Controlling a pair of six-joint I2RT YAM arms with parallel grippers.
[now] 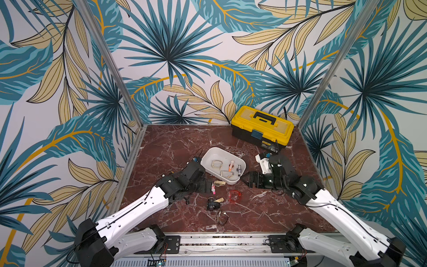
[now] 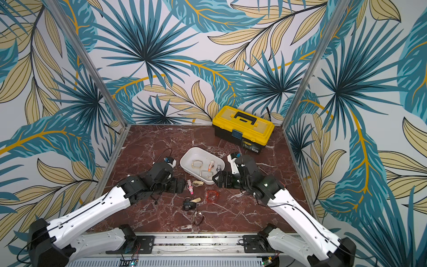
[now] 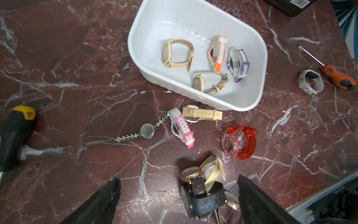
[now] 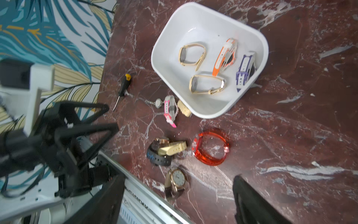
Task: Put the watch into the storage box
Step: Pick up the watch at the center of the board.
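Note:
The white storage box (image 1: 215, 153) (image 2: 191, 154) stands mid-table and holds several watches, among them a beige one (image 3: 177, 53), an orange-white one (image 3: 218, 52) and a purple-white one (image 3: 238, 63) (image 4: 245, 67). More watches lie on the marble in front of it: pink-white (image 3: 181, 128), red translucent (image 3: 240, 142) (image 1: 234, 196), and a black one (image 3: 205, 199) tangled with a gold-faced one. My left gripper (image 3: 178, 181) (image 1: 209, 185) is open above the black watch, holding nothing. My right gripper (image 4: 178, 178) (image 1: 245, 179) is open and empty beside the box's right corner.
A yellow-and-black toolbox (image 1: 262, 126) stands at the back right. An orange-handled screwdriver (image 3: 337, 75) and a white patterned watch (image 3: 311, 81) lie right of the box. A yellow-black screwdriver (image 4: 124, 88) lies to its left. A gold watch (image 4: 175, 181) rests near the front rail (image 1: 219, 240).

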